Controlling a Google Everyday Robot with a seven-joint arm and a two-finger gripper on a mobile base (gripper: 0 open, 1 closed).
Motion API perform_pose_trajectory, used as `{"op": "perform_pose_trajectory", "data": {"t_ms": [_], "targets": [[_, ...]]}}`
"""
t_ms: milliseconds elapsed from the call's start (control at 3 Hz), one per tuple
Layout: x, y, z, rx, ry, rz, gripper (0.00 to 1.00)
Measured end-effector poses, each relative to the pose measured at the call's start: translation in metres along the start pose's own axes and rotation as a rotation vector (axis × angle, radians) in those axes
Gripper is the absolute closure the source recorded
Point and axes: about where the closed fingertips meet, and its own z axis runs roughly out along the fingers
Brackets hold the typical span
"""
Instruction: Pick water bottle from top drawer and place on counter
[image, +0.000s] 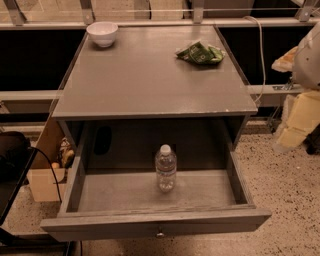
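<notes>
Clear ribbed plastic water bottle with a white cap stands upright, centre frame, in the open grey wooden top drawer while your pale gripper hangs at the right edge, its opening impossible to tell; the reach comes first, down around the bottle.

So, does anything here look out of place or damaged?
Nothing is spilled or askew. The water bottle stands upright in the open top drawer; the counter has a slightly chipped front edge. The tool hangs at the far right.
</notes>
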Motion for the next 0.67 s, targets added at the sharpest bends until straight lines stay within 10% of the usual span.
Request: {"op": "perform_pose_trajectory", "data": {"t_ms": [667], "targets": [[-0.009,0.005,0.045,-0.002,-0.081,0.014,0.00]]}}
